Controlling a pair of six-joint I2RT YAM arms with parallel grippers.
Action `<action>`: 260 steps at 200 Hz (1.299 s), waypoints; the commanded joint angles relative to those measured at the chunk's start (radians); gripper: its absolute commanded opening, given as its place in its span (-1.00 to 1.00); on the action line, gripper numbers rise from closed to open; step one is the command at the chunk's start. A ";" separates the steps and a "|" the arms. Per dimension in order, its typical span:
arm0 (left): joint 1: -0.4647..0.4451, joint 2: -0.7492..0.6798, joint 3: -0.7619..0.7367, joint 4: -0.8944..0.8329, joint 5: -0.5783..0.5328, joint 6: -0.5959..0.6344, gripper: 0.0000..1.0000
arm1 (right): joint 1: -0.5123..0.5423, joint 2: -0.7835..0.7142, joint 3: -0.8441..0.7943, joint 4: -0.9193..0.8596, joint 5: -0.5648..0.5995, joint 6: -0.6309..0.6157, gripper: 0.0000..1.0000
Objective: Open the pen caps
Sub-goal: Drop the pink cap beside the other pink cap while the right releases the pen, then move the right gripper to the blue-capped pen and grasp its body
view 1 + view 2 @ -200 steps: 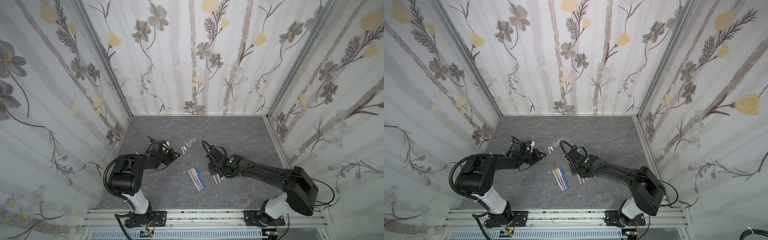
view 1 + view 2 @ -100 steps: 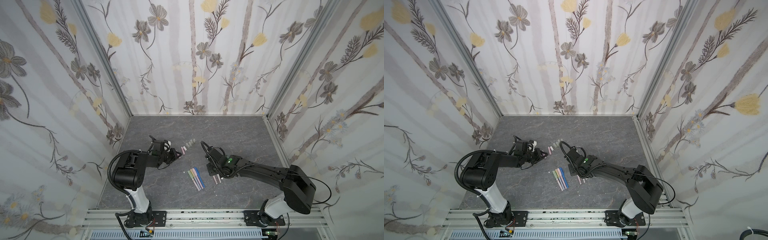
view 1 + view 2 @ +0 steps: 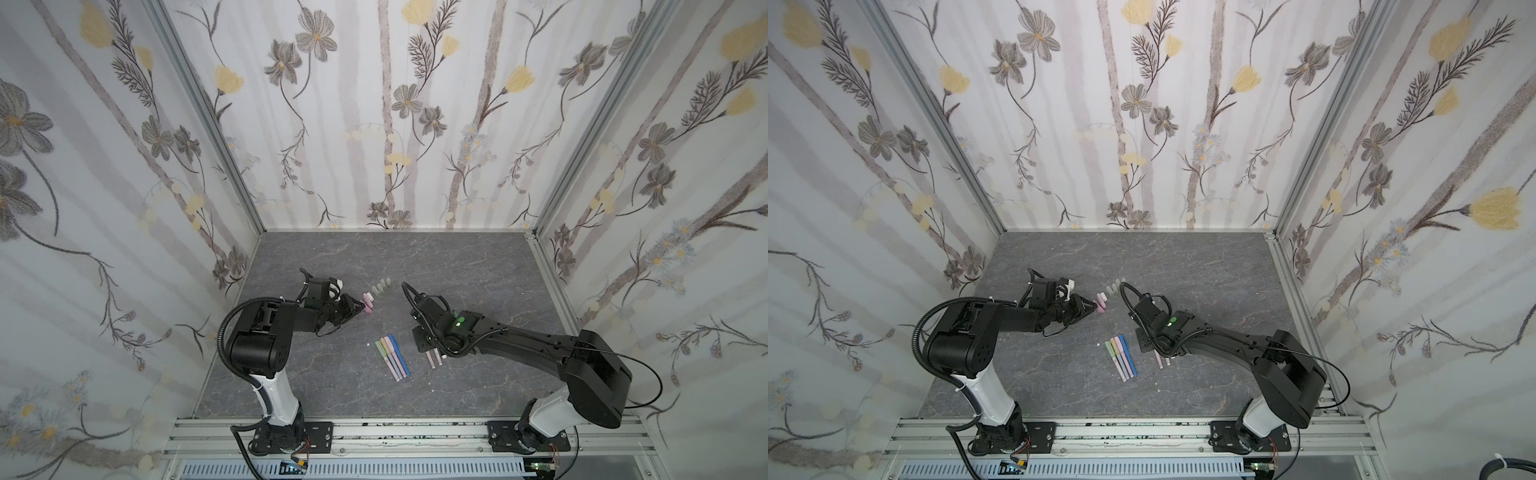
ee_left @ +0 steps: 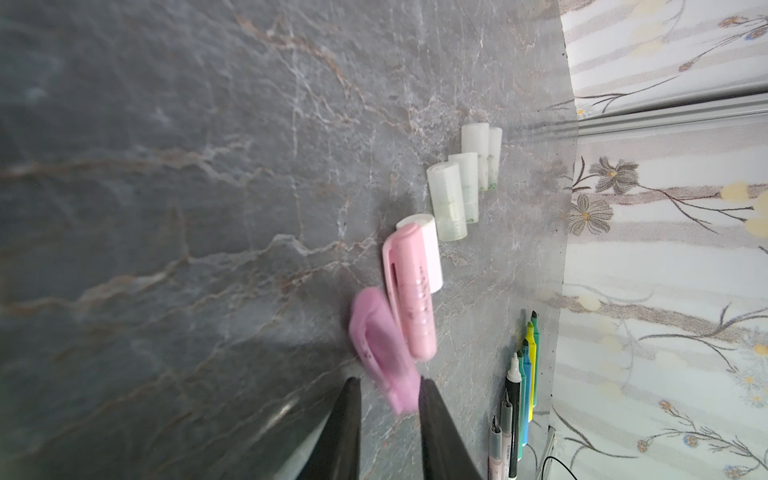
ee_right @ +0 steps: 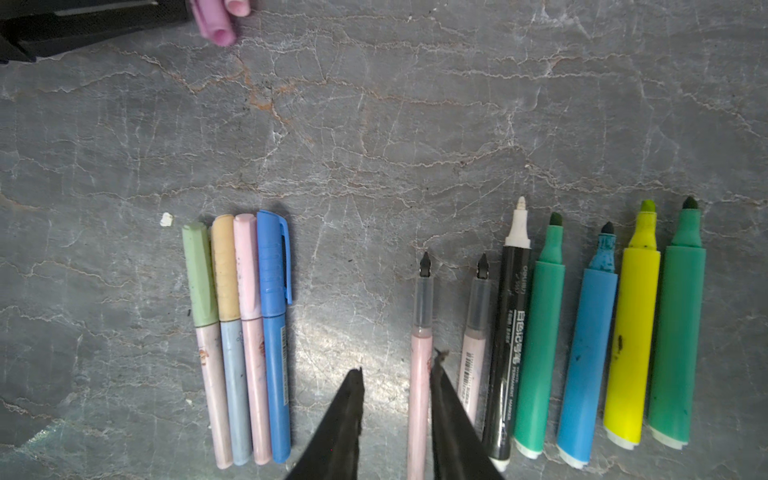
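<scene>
My left gripper (image 4: 390,380) is open low over the table. A blurred purple pen cap (image 4: 380,340) lies just ahead of it, with its end between the fingertips, beside a pink cap (image 4: 409,291) and a pale one (image 4: 430,249). Several translucent caps (image 4: 446,199) continue the row. My right gripper (image 5: 397,365) is open over an uncapped pink pen (image 5: 419,374) that lies on the table against one finger. Several pens with green (image 5: 199,274), peach, pink and blue caps (image 5: 272,257) lie side by side. In both top views the left gripper (image 3: 360,309) points at the caps (image 3: 368,300).
Uncapped pens lie in a row: a second pale pink one (image 5: 473,357), a black marker (image 5: 509,332), then teal (image 5: 540,332), blue, yellow (image 5: 631,332) and green ones. A white crumb (image 5: 166,219) lies by the capped pens (image 3: 392,355). Papered walls enclose the table (image 3: 478,270).
My left gripper's jaws have parted and the purple cap has come loose beside the pink cap. The right arm has hardly moved.
</scene>
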State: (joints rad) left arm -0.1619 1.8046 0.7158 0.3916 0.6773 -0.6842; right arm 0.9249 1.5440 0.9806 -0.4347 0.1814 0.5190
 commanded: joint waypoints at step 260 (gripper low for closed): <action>0.062 -0.320 -0.032 -0.217 -0.048 0.102 -0.45 | 0.143 0.253 0.079 0.066 -0.056 0.036 -0.41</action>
State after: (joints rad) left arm -0.1024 1.4895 0.6853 0.1593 0.6285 -0.5968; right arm 1.0657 1.7863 1.0519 -0.3672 0.1112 0.5426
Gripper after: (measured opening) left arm 0.275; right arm 0.293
